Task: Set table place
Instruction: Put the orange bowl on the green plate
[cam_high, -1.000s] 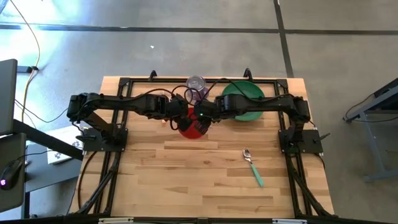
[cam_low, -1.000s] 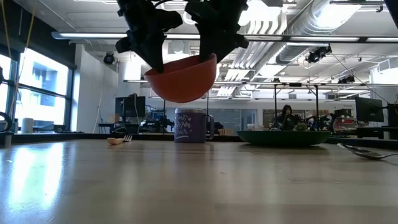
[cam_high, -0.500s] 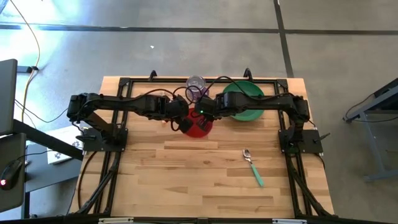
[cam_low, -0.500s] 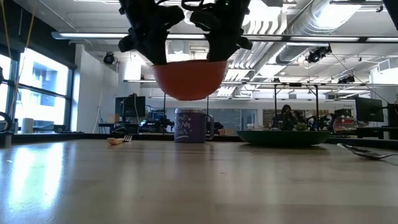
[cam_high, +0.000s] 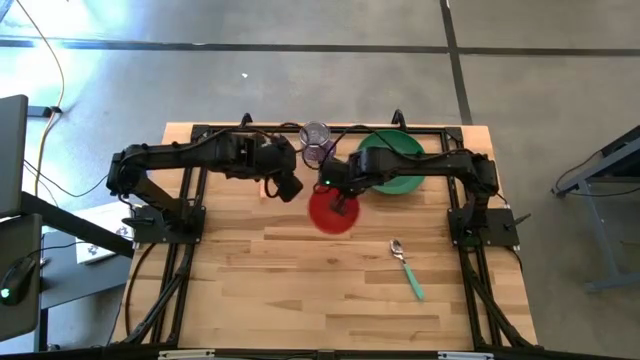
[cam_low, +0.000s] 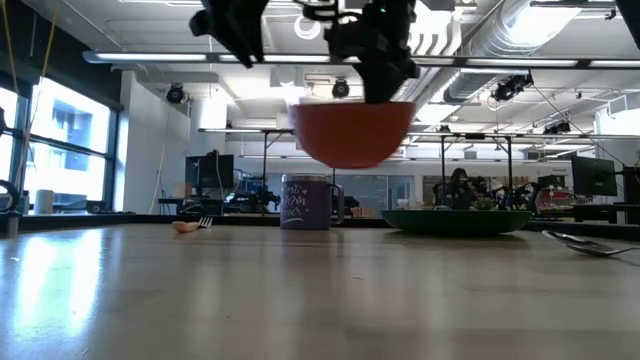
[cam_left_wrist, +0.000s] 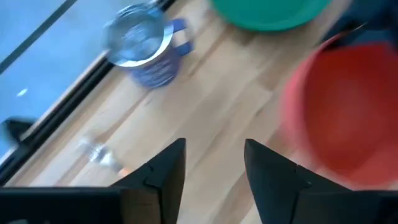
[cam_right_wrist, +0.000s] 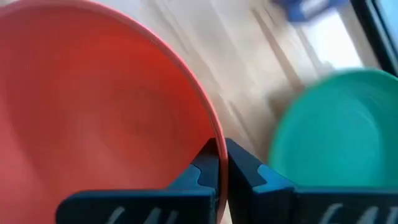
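Note:
The red bowl (cam_high: 332, 214) hangs above the table (cam_high: 300, 290), near its middle; in the low view the bowl (cam_low: 352, 133) is clear of the wood. My right gripper (cam_high: 343, 196) is shut on its rim. My left gripper (cam_high: 286, 189) stands open to the bowl's left, apart from it, with nothing between its fingers (cam_left_wrist: 168, 168). The green plate (cam_high: 395, 160) rests flat at the far right. The teal-handled spoon (cam_high: 408, 268) lies at the near right. The orange-handled fork (cam_low: 190, 225) lies flat at the far left. My right gripper grips the bowl's rim (cam_right_wrist: 214, 134) on its far right part, one finger inside the bowl and one outside. The fingers come from above, slanting in from the table's right. The bowl hangs level below them, mouth up, lifted clear of the table.
A purple mug (cam_high: 316, 143) stands at the far edge between the two arms, just left of the plate. Bare planks stretch across the near half, apart from the spoon. The black frame (cam_high: 200, 132) borders the table.
My left gripper has opened, let go of the bowl's left rim and moved up. My right gripper has carried the bowl toward the table's right and near edge. The bowl, tilted before, now hangs level.

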